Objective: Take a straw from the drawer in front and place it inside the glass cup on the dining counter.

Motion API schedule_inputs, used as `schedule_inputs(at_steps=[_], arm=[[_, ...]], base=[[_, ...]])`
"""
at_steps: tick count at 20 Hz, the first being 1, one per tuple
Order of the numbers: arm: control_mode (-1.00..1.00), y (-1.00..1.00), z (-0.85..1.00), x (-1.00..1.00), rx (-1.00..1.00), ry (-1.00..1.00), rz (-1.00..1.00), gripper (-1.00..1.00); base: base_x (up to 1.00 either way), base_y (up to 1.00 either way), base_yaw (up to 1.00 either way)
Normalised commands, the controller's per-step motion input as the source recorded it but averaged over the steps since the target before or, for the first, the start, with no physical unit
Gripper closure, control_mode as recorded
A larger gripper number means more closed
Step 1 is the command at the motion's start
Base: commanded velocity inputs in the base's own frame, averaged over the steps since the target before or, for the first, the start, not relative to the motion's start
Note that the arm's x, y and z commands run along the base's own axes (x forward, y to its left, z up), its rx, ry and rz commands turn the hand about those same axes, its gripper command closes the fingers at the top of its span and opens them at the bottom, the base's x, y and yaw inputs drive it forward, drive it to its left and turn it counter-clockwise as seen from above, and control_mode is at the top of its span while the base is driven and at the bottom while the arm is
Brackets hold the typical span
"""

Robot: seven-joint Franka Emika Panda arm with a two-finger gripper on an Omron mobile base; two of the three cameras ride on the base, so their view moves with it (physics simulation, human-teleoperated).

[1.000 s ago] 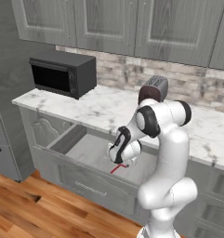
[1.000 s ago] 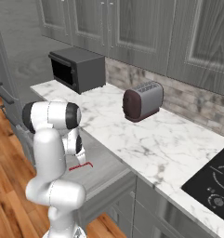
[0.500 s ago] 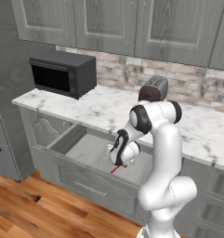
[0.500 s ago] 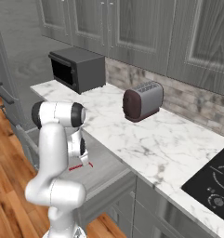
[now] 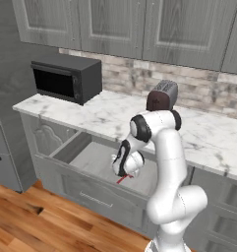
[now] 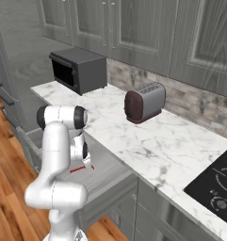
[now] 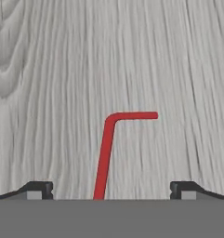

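- Hand view: straw (image 7: pixel 105 155) lies flat on drawer (image 7: pixel 53 69) floor, between wide-open gripper (image 7: pixel 111 188) tips, not gripped.
- Done: drawer open, gripper lowered inside.
- Left: grasp, lift, carry to cup.

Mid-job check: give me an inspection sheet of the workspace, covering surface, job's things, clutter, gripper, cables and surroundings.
Surface: grey woodgrain floor of the open drawer, bare apart from the straw.
Job's things: red straw with a bent end lies flat on the drawer floor, its long part between the fingers.
Clutter: nothing seen in the drawer.
Gripper: gripper open, low over the straw, not closed on it.
Cables: nothing seen.
Surroundings: marble worktop with a black microwave and a dark toaster; cooktop at the right; grey wall cabinets; wooden floor.
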Motion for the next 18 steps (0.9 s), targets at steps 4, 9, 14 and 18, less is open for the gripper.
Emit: schedule_inputs(at_steps=[4,9,14,18], arm=[[-1.0,0.0,-0.35,0.28,0.0,0.0,0.0,-1.0],[-1.0,0.0,-0.32,0.13,0.0,0.0,0.0,-1.0],[-1.0,0.0,-0.35,0.05,0.0,0.0,0.0,-1.0],[-1.0,0.0,-0.46,0.03,0.0,0.03,0.0,-1.0]], base=[[0.0,0.0,0.0],[0.0,0.0,0.0],[0.0,0.0,0.0],[0.0,0.0,0.0]])
